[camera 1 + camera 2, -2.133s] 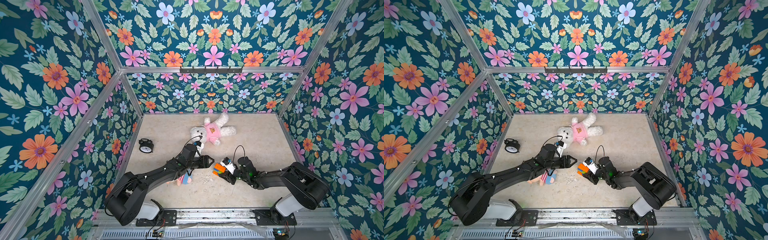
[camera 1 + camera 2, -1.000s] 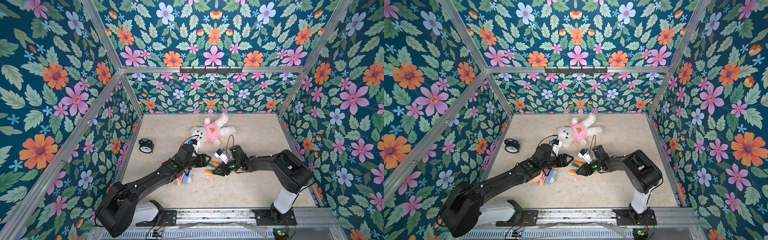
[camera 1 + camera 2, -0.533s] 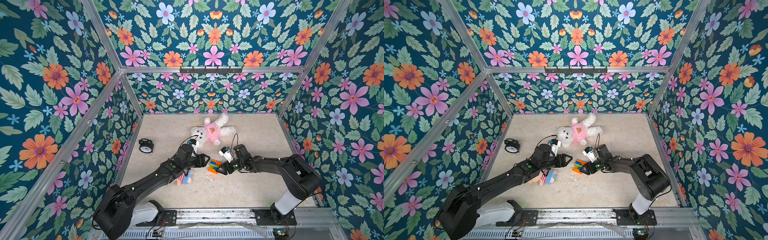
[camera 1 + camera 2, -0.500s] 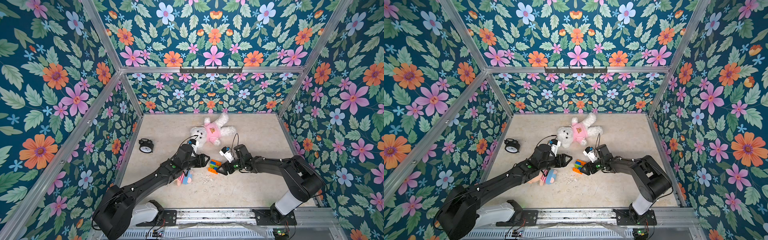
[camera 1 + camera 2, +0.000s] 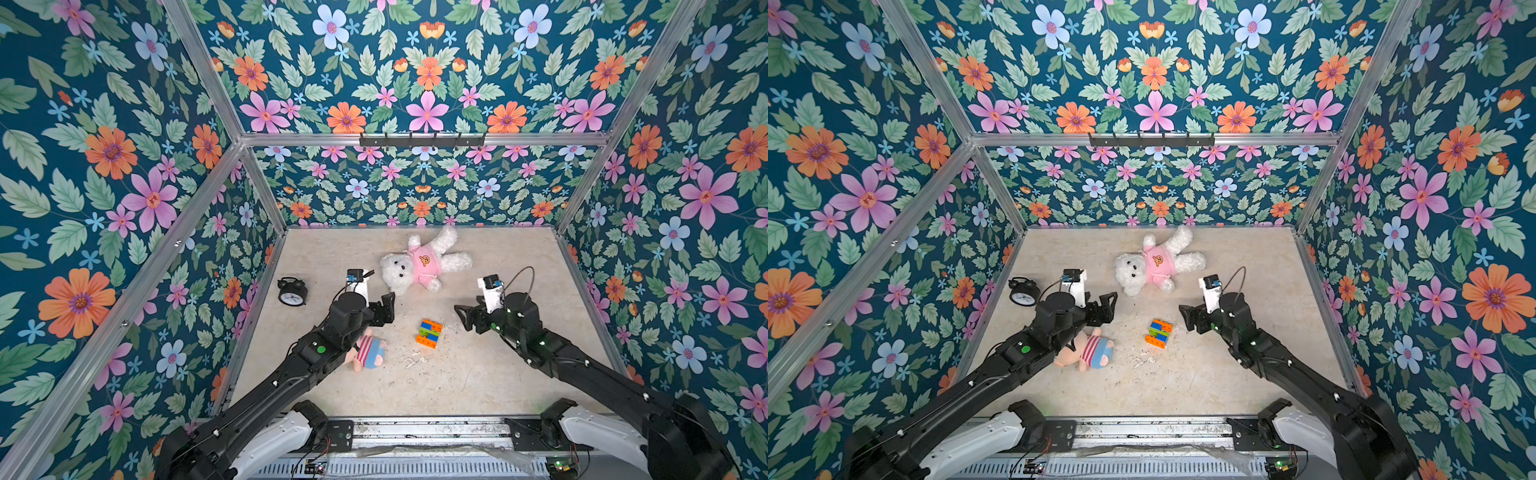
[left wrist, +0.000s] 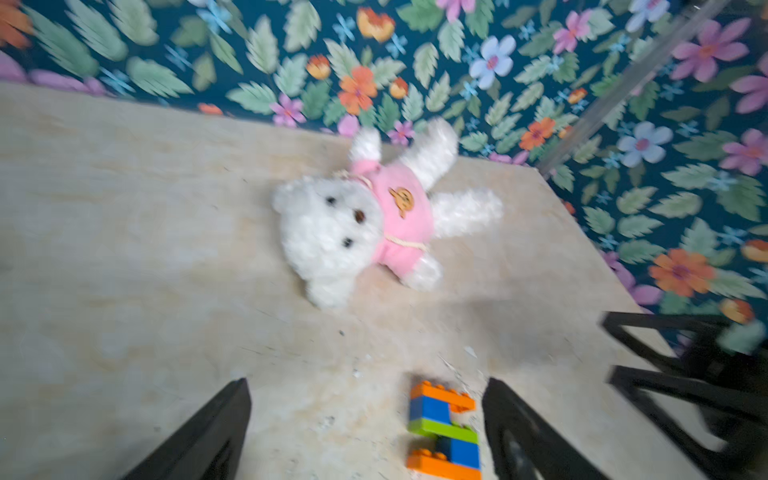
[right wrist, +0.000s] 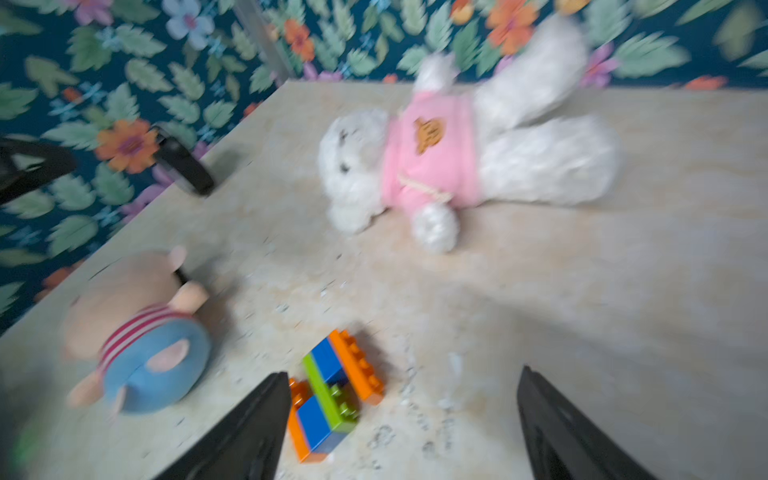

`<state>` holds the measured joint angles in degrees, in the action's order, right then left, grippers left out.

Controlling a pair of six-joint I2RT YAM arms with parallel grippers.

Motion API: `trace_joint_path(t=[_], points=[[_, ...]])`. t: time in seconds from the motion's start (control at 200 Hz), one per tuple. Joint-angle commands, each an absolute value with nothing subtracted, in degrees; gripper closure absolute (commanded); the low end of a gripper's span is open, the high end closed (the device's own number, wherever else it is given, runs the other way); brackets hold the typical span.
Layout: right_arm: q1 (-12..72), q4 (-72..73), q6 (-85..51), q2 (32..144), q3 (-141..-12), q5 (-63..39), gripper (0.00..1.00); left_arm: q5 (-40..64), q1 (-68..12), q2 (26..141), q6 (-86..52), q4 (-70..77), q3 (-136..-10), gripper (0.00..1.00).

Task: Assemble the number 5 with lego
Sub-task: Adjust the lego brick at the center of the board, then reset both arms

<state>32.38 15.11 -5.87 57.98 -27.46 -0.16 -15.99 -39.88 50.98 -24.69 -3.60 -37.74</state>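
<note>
The lego bricks are joined into one small orange, blue and lime green block, the number 5 [image 5: 429,332] [image 5: 1158,333]. It lies flat on the beige table, and no gripper touches it. My left gripper [image 5: 386,309] [image 5: 1106,307] hovers to its left, open and empty. My right gripper [image 5: 463,318] [image 5: 1187,318] hovers to its right, also open and empty. In the left wrist view the block [image 6: 444,430] sits just inside one finger of the wide-spread left gripper [image 6: 368,386]. In the right wrist view the block [image 7: 332,395] lies beside one finger of the spread right gripper [image 7: 403,374].
A white teddy bear in a pink shirt [image 5: 424,264] lies behind the block. A striped pig plush [image 5: 368,353] rests under the left arm. A black alarm clock [image 5: 292,292] stands near the left wall. Floral walls close in three sides.
Both grippers have opened and drawn apart from the block, the left one leftward and the right one rightward. The block now lies alone on the table.
</note>
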Motion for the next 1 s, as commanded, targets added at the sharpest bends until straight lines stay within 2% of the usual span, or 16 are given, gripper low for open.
trace_joint_path(t=[0.0, 0.09, 0.185, 0.32, 0.425, 0.45, 0.505, 0.585, 0.725, 0.795, 0.84, 0.9, 0.955, 0.995], points=[[30.28, 23.35, -4.44, 53.34, -23.7, 23.82, 0.01, -38.54, -38.89, 47.97, -15.44, -1.16, -34.88, 0.01], [24.82, 23.65, -7.29, 52.91, -22.79, 29.15, 0.01, -45.97, -35.68, 46.69, -11.62, 3.32, -32.26, 0.01], [18.56, 29.39, -8.22, 55.88, -19.58, 33.0, 0.01, -47.4, -28.68, 46.96, -5.6, 12.26, -27.09, 0.01], [11.49, 42.3, -7.08, 65.84, -15.99, 30.72, 0.01, -36.85, -15.29, 52.73, -3.13, 18.93, -23.3, 0.01], [10.09, 54.42, -3.9, 75.67, -14.91, 30.11, 0.01, -33.83, -9.88, 61.24, -0.87, 28.88, -20.62, 0.01], [9.94, 57.81, -1.79, 77.61, -15.12, 29.03, 0.01, -31.96, -9.34, 63.05, -0.4, 31.79, -19.99, 0.01], [9.63, 53.45, 0.1, 79.88, -18.42, 26.52, 0.01, -27.71, -8.75, 67.56, 1.49, 40.84, -17.27, 0.01], [7.86, 61.22, 2.38, 82.8, -16.78, 24.11, 0.01, -25.49, -8.66, 74.43, 5.12, 53.88, -13.49, 0.01], [0.36, 65.09, -1.94, 80.65, -12.72, 9.1, 0.01, -21.17, -8.09, 78.35, 6.6, 66.99, -10.49, 0.01], [0.25, 75.04, -0.35, 81.91, -7.81, 5.37, 0.01, -22.36, -7.62, 79.96, 6.37, 66.17, -11.79, 0.01], [0.25, 83.57, -0.35, 84.11, -5.5, 5.89, 0.01, -17.74, -6.59, 79.62, 6.74, 62.24, -13.1, 0.01], [0.21, 75.35, -0.48, 81.75, -7.16, 5.26, 0.01, -11.87, -5.41, 80.26, 7.33, 58.86, -15.07, 0.01], [0.16, 78.73, -1.22, 83.73, -7.35, 7.29, 0.01, -7.08, -4.22, 80.94, 7.57, 55.46, -16.87, 0.01], [0.12, 75.85, -1.76, 82.79, -8.02, 8.27, 0.01, -2.98, -3.4, 81.41, 8.06, 53.46, -18.07, 0.01]])
